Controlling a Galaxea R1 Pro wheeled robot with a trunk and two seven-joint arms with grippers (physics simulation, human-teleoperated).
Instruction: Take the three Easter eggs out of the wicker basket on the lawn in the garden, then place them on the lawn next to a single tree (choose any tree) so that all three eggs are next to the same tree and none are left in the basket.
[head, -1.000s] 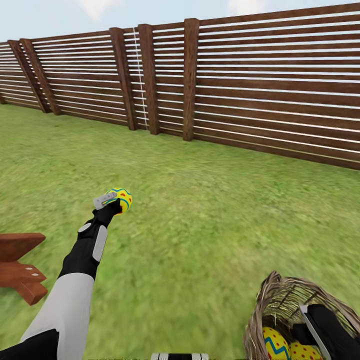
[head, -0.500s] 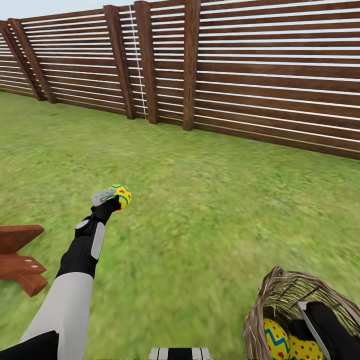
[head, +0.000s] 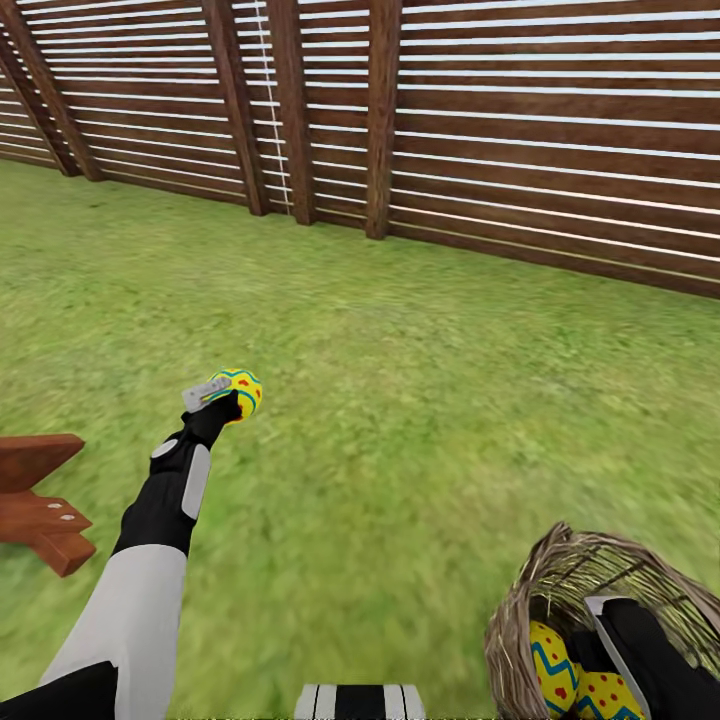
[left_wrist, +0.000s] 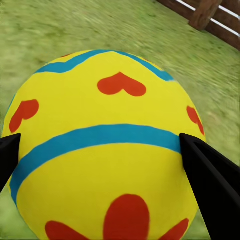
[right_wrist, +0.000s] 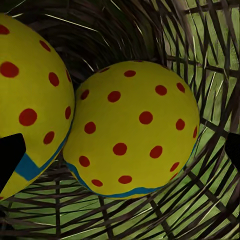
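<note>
My left gripper (head: 226, 397) is shut on a yellow Easter egg (head: 241, 390) with blue bands and red hearts, held out above the lawn (head: 420, 400). In the left wrist view that egg (left_wrist: 105, 150) sits between the black fingers (left_wrist: 212, 175). The brown wicker basket (head: 535, 590) stands at the lower right, tilted, with two Easter eggs (head: 552, 665) inside. My right arm reaches into it. In the right wrist view the right gripper (right_wrist: 121, 152) is open around a red-dotted egg (right_wrist: 132, 127), with the other egg (right_wrist: 30, 100) beside it. No tree is in view.
A brown horizontal-slat fence (head: 500, 130) runs across the far side of the grass. A red-brown wooden piece (head: 40, 505) juts in beside my left arm. Open grass lies between the basket and the fence.
The head view has tipped down, so the fence sits higher in the picture. My left gripper keeps its hold on the egg, and the right arm stays in the basket.
</note>
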